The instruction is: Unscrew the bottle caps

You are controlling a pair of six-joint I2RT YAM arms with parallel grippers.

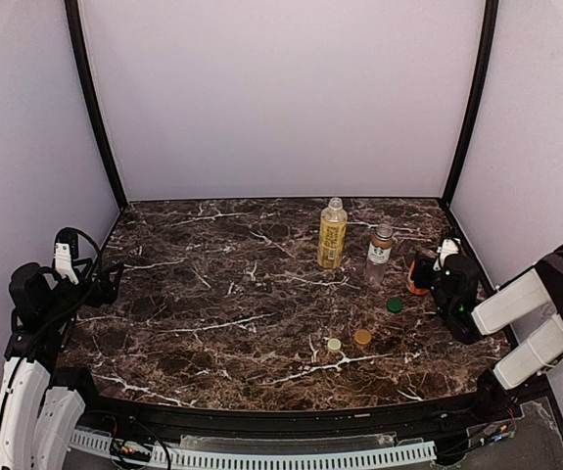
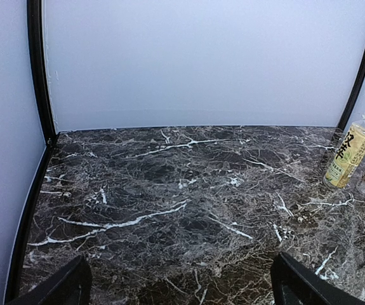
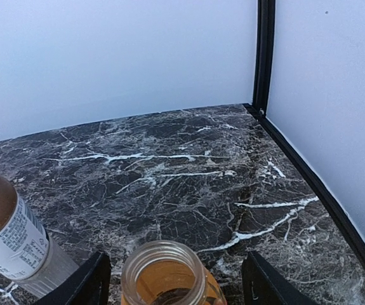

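Note:
Three bottles stand at the right back of the marble table: a tall yellow-labelled bottle, a short clear white-labelled bottle and a squat orange bottle. Three caps lie loose on the table: a dark green cap, a pale cream cap and a golden tan cap. My right gripper is open, its fingers either side of the orange bottle's open mouth without touching it. My left gripper is open and empty at the far left.
Black frame posts and white walls enclose the table on three sides. In the left wrist view the yellow-labelled bottle stands at the right edge. In the right wrist view the short bottle stands just left of the fingers.

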